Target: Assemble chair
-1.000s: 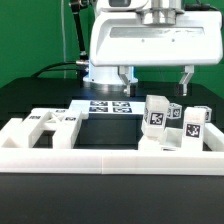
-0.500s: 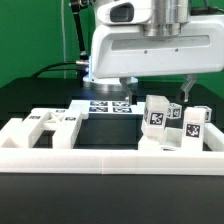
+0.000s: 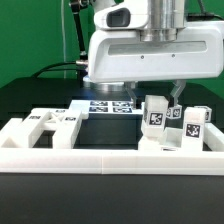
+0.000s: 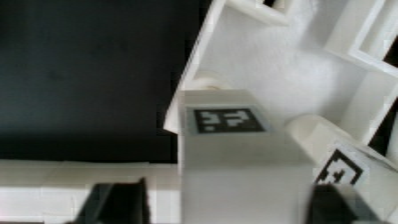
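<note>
Several white chair pieces with black-and-white tags stand at the exterior view's right, inside the border rail. One upright tagged block (image 3: pixel 155 115) (image 4: pixel 240 160) sits right under my gripper (image 3: pixel 164 100) (image 4: pixel 222 200). In the wrist view my two dark fingers (image 4: pixel 118 203) stand on either side of this block. A strip of white still shows between one finger and the block, so the jaws are open around it. A second tagged block (image 3: pixel 195 122) (image 4: pixel 342 165) stands close beside it. A slotted white panel (image 3: pixel 50 122) lies at the exterior view's left.
The marker board (image 3: pixel 110 105) lies flat on the black table behind the pieces. A low white border rail (image 3: pixel 110 152) runs along the front and sides. A larger white piece (image 4: pixel 285 60) lies low beneath the block in the wrist view.
The hand has come down over the upright block. Its fingers now stand closer together than a second ago.
</note>
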`<state>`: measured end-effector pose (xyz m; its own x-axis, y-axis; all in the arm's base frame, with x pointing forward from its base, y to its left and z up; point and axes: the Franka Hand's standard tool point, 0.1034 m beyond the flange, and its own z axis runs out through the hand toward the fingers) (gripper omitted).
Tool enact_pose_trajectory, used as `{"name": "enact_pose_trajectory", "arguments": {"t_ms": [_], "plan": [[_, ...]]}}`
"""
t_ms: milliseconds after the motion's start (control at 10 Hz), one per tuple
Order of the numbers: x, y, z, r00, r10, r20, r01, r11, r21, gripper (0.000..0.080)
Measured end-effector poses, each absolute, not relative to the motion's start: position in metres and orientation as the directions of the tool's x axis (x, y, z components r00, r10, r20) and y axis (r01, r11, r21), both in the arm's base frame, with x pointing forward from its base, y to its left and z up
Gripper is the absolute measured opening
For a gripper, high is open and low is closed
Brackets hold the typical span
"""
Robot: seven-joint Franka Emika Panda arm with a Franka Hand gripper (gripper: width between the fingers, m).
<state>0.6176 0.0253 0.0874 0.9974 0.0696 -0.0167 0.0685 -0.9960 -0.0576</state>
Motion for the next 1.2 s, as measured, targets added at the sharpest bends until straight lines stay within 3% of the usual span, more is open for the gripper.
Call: {"name": "enact_pose_trajectory", "arguments": {"t_ms": [100,500,900,1200], "plan": [[0.6178,0.0252,0.0876,0.997,0.069,-0.016,0.068,-0.996,-0.058,0.0283],[0.6177,0.0253,0.0874,0.999,0.042,-0.018,0.040,-0.997,-0.058,0.0287],[0.6182,0.0242,0.0864,0.930,-0.365,-0.033,-0.366,-0.929,-0.053,0.0288],[0.6203,0.0265,0.0860,0.786,-0.617,-0.040,-0.618,-0.784,-0.051,0.0288]]}}
